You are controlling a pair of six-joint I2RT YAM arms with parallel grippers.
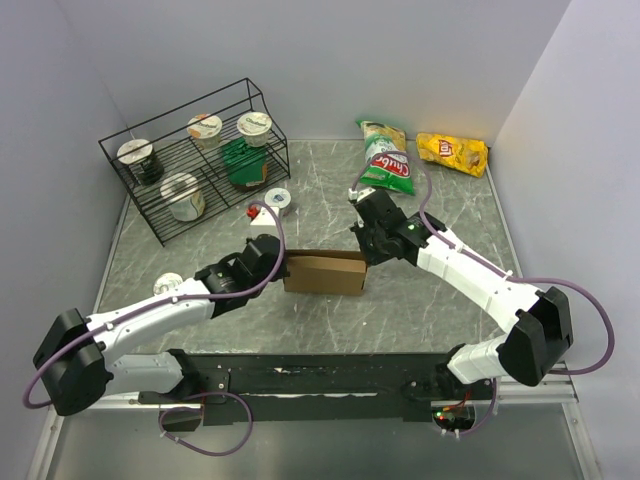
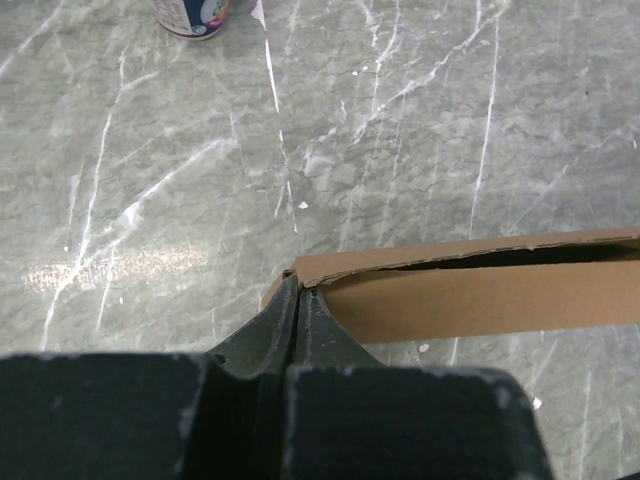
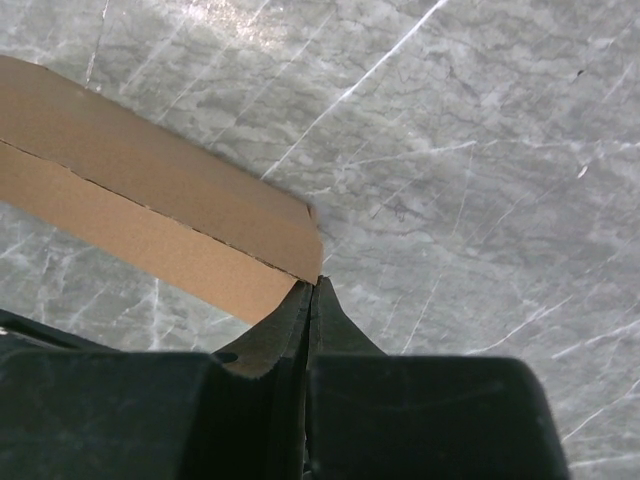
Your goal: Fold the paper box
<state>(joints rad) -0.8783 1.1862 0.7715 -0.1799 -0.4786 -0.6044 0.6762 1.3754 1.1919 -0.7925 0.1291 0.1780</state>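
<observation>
**Grey marble tabletop, box mid-frame, both tools clenched at its ends**

Top view: tabletop carries the paper box at centre frame. Left tool is at its left end, right tool at its right end. Wire rack upper left, green chip bag and yellow chip bag upper right.

Left wrist: left tool clenched, tips touching the box corner at lower centre. Can't tell if board is nipped.

Right wrist: right tool clenched, tips at the box corner; box runs to upper left.
</observation>
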